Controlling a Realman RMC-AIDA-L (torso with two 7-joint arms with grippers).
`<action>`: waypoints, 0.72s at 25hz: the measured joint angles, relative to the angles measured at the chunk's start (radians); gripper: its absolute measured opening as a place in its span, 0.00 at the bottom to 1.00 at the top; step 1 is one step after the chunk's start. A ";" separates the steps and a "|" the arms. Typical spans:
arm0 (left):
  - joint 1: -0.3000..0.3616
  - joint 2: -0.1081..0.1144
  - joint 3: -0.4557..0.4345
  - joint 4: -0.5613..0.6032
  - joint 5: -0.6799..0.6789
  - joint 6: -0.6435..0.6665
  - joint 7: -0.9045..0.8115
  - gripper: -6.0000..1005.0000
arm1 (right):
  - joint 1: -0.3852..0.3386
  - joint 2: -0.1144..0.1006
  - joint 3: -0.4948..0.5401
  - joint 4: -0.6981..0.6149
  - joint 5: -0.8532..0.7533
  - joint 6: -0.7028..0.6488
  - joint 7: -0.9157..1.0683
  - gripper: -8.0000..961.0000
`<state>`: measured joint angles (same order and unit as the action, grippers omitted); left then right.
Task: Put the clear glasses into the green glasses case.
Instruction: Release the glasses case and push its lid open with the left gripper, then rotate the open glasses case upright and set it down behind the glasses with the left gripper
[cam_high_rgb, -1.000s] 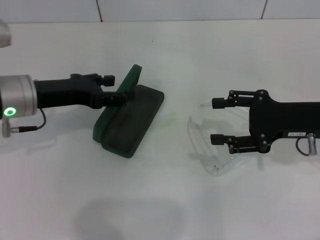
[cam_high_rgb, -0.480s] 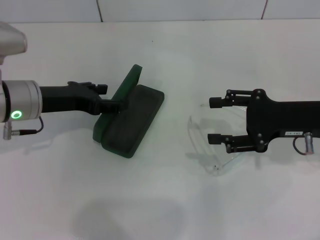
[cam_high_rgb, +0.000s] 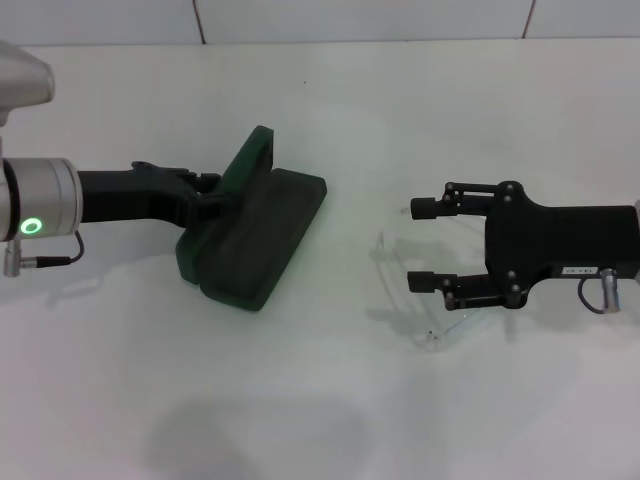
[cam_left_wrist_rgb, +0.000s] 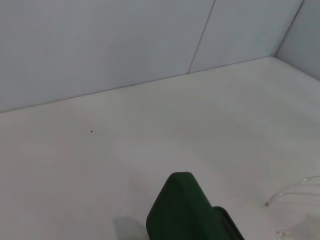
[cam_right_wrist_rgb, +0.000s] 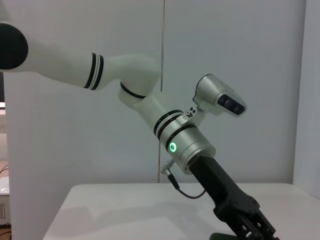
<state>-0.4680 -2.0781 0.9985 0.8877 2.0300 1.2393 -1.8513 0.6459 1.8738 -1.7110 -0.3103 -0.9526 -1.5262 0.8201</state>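
The green glasses case (cam_high_rgb: 262, 240) lies left of centre on the white table, its lid (cam_high_rgb: 246, 163) tilted up and back. My left gripper (cam_high_rgb: 212, 192) reaches in from the left and is closing on the lid's raised edge. In the left wrist view the lid (cam_left_wrist_rgb: 176, 209) fills the lower middle, and a clear glasses arm (cam_left_wrist_rgb: 295, 187) shows at the right edge. The clear glasses (cam_high_rgb: 432, 335) lie on the table right of centre, faint against the white. My right gripper (cam_high_rgb: 425, 245) hovers open over them.
The white table (cam_high_rgb: 320, 420) ends at a tiled wall (cam_high_rgb: 360, 18) behind. The right wrist view shows the left arm (cam_right_wrist_rgb: 187, 145) with its green status light, reaching down to the table.
My left gripper has moved down and is closing on the case lid. My right gripper has edged left over the glasses, still open.
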 joint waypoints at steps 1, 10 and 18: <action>0.000 0.001 0.000 0.000 0.000 0.000 0.000 0.63 | 0.000 0.001 0.000 0.000 0.000 0.000 0.000 0.80; -0.013 0.014 -0.001 0.008 0.001 0.000 0.016 0.33 | -0.003 0.006 -0.002 -0.004 0.000 -0.008 -0.001 0.80; -0.078 0.022 -0.001 0.012 -0.004 0.000 0.096 0.21 | -0.031 0.020 0.001 -0.050 -0.079 -0.014 -0.001 0.80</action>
<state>-0.5461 -2.0561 0.9971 0.8995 2.0263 1.2395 -1.7557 0.6146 1.8938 -1.7098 -0.3600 -1.0313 -1.5400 0.8187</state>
